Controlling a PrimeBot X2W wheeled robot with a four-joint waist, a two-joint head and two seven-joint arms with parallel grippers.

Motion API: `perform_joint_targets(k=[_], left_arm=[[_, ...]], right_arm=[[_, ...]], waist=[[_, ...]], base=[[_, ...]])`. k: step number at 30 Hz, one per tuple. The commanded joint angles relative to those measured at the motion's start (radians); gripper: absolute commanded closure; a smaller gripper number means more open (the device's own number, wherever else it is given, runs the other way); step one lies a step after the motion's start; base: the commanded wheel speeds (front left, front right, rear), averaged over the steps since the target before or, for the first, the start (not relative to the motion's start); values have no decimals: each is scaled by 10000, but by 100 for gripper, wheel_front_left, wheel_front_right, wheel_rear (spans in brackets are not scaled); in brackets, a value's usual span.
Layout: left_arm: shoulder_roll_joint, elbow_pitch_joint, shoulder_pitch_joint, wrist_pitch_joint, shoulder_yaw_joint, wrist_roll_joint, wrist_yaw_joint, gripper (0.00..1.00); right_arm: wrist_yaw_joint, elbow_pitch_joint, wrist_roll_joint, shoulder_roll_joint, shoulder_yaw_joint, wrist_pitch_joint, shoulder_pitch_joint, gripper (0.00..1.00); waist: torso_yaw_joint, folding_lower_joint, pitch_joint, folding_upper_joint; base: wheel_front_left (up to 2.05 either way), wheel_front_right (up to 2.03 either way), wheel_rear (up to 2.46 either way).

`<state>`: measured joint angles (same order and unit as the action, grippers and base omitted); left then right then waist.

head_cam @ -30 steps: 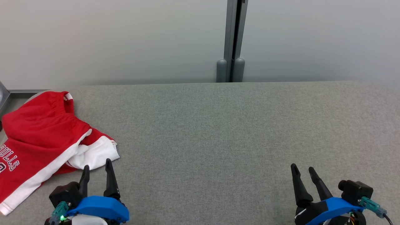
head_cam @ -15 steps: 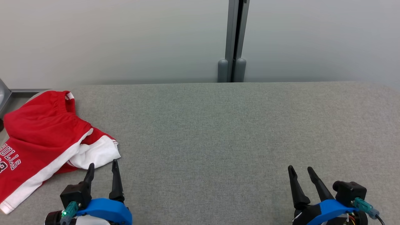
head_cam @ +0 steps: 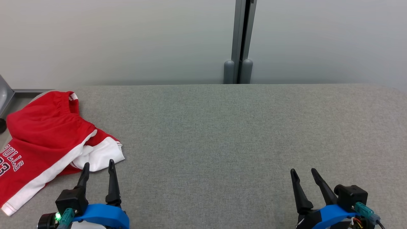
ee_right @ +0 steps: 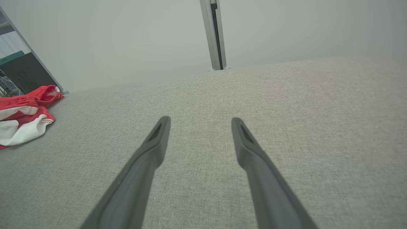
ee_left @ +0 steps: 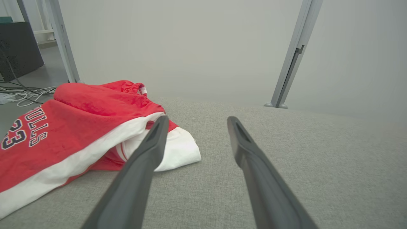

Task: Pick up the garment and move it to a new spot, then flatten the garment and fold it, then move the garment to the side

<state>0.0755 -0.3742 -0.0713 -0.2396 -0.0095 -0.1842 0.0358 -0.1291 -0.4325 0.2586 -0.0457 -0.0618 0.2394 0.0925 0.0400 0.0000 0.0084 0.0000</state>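
Note:
The garment (head_cam: 41, 140) is a pair of red shorts with white side stripes and dark lettering, lying crumpled at the left end of the grey fabric table (head_cam: 222, 127). My left gripper (head_cam: 98, 164) stands open just in front of the garment's white hem, its fingertips close to the cloth but apart from it. In the left wrist view the garment (ee_left: 70, 127) lies left of my open left gripper (ee_left: 197, 119). My right gripper (head_cam: 303, 172) is open at the lower right, far from the cloth. In the right wrist view the garment (ee_right: 25, 117) sits at the far left, well away from my right gripper (ee_right: 200, 119).
A grey wall with a vertical metal post (head_cam: 242, 41) runs behind the table's far edge. Beyond the table's left end are a metal frame (ee_left: 63, 41), a dark cabinet (ee_left: 19, 47) and cables (ee_left: 22, 93) on the floor.
The head camera has shifted slightly, sliding the scene rightwards. My left gripper drew back a little from the hem, then returned to its edge. The garment lies as before.

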Motion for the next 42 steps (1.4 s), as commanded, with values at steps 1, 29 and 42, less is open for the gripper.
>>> perform_joint_targets(k=[1, 29, 42], left_arm=[[-8, 103, 59, -117, 141, 315, -30, 0], [-91, -643, 277, -273, 468, 1297, 42, 0], [-123, -549, 227, -273, 487, 1338, 325, 0]], right_arm=[[-25, 39, -276, -75, -14, 105, -140, 0], [-26, -459, -858, -76, 98, 276, -203, 0], [-26, -462, -932, -76, 160, 276, -85, 0]], waist=[[10, 0, 4, 0], [88, 0, -1, 0], [109, 0, 8, 0]], base=[[0, 0, 0], [0, 0, 0], [0, 0, 0]])
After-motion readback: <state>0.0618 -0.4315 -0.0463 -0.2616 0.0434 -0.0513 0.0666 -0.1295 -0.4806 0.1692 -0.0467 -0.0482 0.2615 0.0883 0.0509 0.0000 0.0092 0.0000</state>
